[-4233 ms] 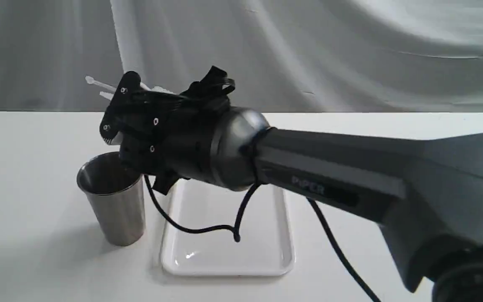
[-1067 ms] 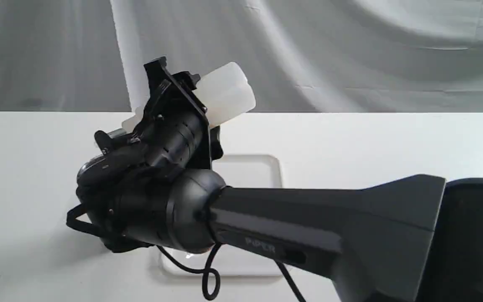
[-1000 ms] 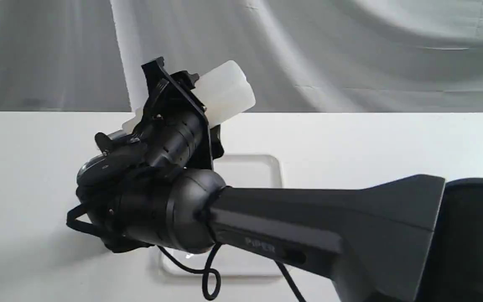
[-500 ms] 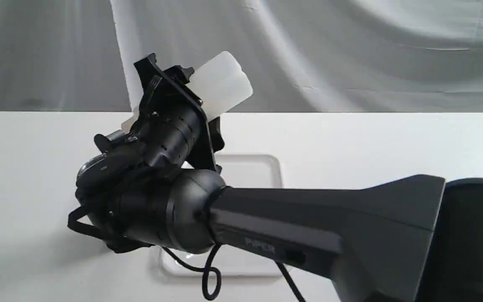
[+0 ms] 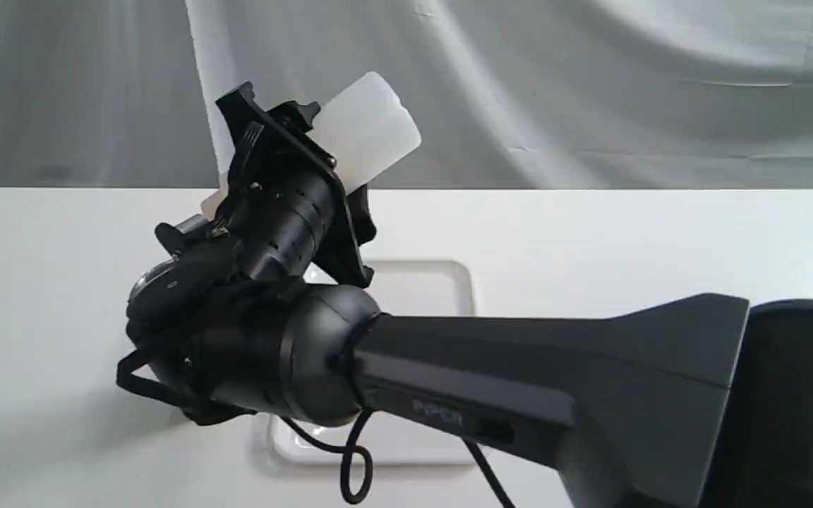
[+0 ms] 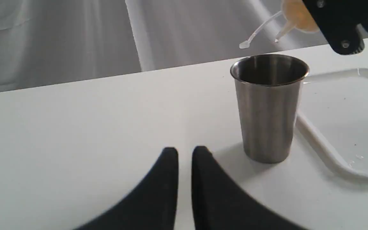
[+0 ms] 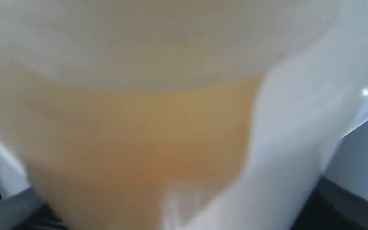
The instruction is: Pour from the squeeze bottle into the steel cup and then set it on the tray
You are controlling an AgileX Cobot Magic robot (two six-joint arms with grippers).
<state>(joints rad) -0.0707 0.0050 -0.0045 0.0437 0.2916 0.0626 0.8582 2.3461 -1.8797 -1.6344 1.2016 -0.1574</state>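
Note:
My right gripper [image 5: 286, 152] is shut on the squeeze bottle [image 5: 371, 127], which is tilted with its base up and to the right. In the left wrist view its pointed nozzle [image 6: 283, 30] and thin strap [image 6: 257, 32] hang just above the far rim of the steel cup [image 6: 268, 108], and no stream shows. Amber liquid fills the blurred bottle [image 7: 139, 127] in the right wrist view. The cup stands upright beside the white tray [image 6: 340, 127]. My left gripper [image 6: 185, 150] is held up in front of the cup, shut and holding nothing. In the exterior view my wrist hides most of the cup.
The right arm's thick grey forearm [image 5: 555, 381] reaches across the tray [image 5: 420, 286], with a black cable [image 5: 350, 466] looping under the wrist. Grey cloth [image 5: 590, 85] hangs behind the white table [image 5: 625, 233].
Over the last second the bottle's base has risen and swung left, so the bottle tips more steeply toward the cup. Four seconds ago the wrist was turned differently and the cup showed.

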